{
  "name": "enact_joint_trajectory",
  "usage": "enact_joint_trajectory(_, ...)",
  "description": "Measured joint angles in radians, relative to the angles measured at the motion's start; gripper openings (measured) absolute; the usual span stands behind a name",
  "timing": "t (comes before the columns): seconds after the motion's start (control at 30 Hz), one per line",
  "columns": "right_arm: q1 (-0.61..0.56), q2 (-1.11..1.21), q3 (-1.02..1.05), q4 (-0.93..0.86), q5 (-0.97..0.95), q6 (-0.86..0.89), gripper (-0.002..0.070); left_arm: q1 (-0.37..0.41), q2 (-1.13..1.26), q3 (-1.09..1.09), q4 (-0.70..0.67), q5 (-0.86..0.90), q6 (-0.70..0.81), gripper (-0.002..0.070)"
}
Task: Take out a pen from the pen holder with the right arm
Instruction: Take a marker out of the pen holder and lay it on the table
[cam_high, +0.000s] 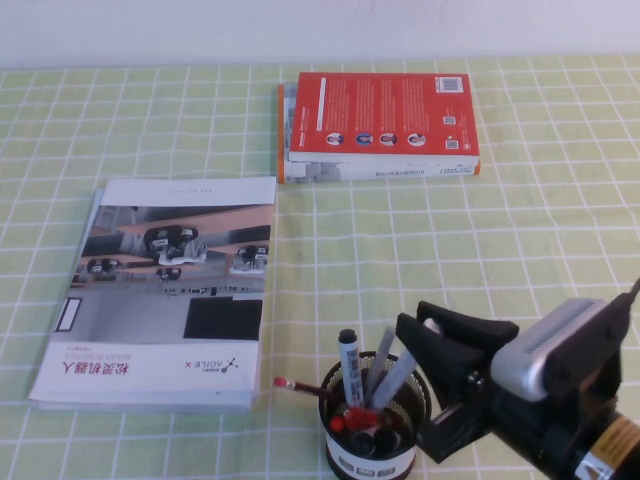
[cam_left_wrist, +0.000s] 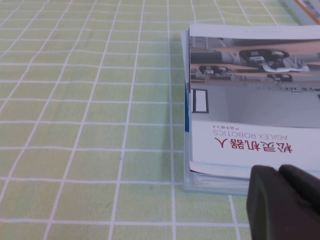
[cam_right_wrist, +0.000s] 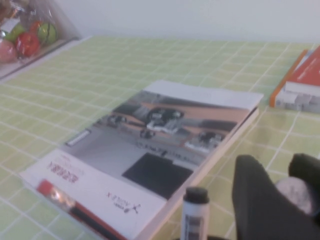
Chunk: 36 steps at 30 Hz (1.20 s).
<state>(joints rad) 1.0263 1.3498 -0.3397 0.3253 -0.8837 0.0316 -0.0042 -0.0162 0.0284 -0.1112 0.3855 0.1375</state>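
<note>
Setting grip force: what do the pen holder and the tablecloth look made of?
Pen holder: black see-through mesh, probably metal, matte, with a white label band. Tablecloth: green checked, matte, likely fabric or vinyl. Right gripper is at the holder, closed on a grey pen; left gripper hangs shut short of the brochure.

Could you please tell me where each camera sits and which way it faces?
High view: raised on robot's side, angled down at table; right gripper at pen holder.
Left wrist view: on left arm, short of the brochure, facing across the table; left gripper shut.
Right wrist view: on right arm, facing the brochure; right gripper shut on grey pen.
Shared: all show the brochure.
</note>
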Motion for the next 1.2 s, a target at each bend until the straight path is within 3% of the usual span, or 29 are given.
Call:
enact_joint_trajectory(0.33, 0.0, -0.216, -0.03, 0.11, 0.212, -0.143, 0.0088, 0.0, 0.0, 0.0, 0.0, 0.0, 0.0, -0.0005)
enact_joint_trajectory(0.6, 0.0, -0.326, -0.164, 0.248, 0.421, -0.4, 0.0088, 0.0, 0.0, 0.0, 0.0, 0.0, 0.0, -0.0005)
enact_joint_trajectory(0.9, 0.0, -0.4, -0.273, 0.576, 0.484, -0.82, 0.0088, 0.0, 0.0, 0.0, 0.0, 0.0, 0.0, -0.0005)
enact_joint_trajectory(1.2, -0.026, -0.406, -0.405, 1.264, 0.359, -1.539, 0.0088, 0.0, 0.0, 0.0, 0.0, 0.0, 0.0, -0.0005)
